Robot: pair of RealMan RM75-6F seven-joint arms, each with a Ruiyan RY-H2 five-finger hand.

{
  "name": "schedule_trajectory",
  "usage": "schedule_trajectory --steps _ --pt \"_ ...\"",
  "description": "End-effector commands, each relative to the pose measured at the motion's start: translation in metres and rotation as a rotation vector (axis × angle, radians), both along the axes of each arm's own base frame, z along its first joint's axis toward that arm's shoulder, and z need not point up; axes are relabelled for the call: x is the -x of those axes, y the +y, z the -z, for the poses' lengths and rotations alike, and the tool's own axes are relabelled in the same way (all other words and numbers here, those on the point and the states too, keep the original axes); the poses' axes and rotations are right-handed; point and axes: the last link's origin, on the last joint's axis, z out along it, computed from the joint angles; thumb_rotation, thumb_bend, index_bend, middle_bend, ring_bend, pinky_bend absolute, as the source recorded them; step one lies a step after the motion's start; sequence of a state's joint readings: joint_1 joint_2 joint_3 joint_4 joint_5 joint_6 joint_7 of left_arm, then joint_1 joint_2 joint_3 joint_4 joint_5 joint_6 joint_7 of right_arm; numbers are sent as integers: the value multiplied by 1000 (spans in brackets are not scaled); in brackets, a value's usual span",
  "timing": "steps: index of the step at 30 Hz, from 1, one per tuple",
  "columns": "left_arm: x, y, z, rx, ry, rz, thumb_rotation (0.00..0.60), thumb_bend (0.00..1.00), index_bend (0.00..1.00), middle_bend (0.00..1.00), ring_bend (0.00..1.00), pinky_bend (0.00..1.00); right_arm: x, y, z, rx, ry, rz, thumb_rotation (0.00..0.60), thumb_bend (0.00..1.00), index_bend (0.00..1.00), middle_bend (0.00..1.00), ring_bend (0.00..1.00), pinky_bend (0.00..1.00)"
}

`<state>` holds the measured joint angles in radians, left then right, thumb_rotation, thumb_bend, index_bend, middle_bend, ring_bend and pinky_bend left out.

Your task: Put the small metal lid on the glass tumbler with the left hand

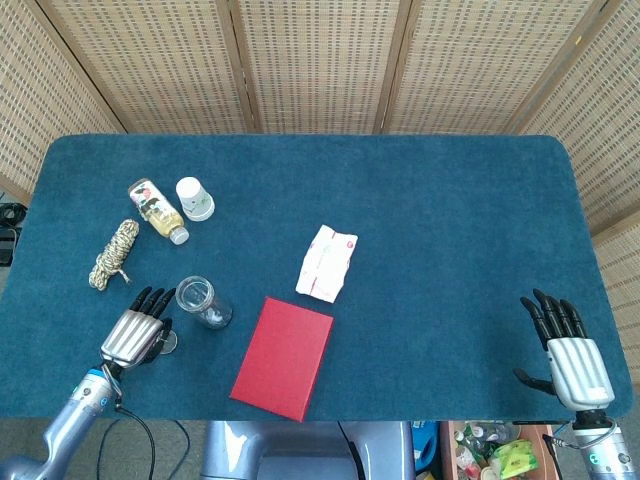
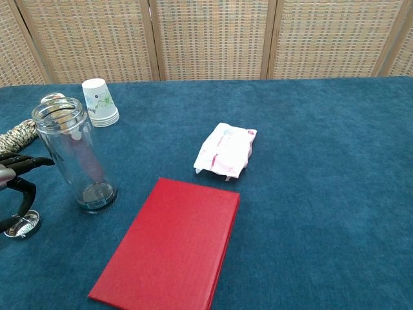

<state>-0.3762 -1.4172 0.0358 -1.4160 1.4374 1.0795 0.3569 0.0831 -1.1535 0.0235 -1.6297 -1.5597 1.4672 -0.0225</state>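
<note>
Small metal lid (image 2: 24, 224) on the counter (image 1: 450, 220) beneath the left hand (image 1: 133, 335), fingers spread, touching it; the chest and head views both show the glass tumbler (image 2: 73, 155) upright.

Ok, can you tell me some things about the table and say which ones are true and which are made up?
1. The glass tumbler stands upright with no lid on it. True.
2. The small metal lid is already on top of the tumbler. False: it lies on the blue cloth by the left hand, lower than the tumbler's mouth.
3. The red book lies flat near the front edge of the table. True.
4. The right hand is holding the white packet. False: it holds nothing, its fingers are apart, and it is far from the packet.
5. The paper cup stands mouth down. True.
</note>
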Motion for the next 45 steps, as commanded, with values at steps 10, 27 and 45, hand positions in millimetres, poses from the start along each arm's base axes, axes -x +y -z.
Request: schedule_trajectory --steps 10,27,45 --pt "4 2 -2 -6 12 -8 600 479 579 0 0 0 0 0 0 -1 0 -1 600 0 0 0 0 0" --pt "-5 -3 -31 -73 -25 33 600 479 580 0 0 0 0 1 1 -3 2 -2 600 0 0 0 0 0" --pt "-43 0 -107 -183 -143 102 600 479 580 0 0 0 -2 2 1 -2 2 -4 600 0 0 0 0 0"
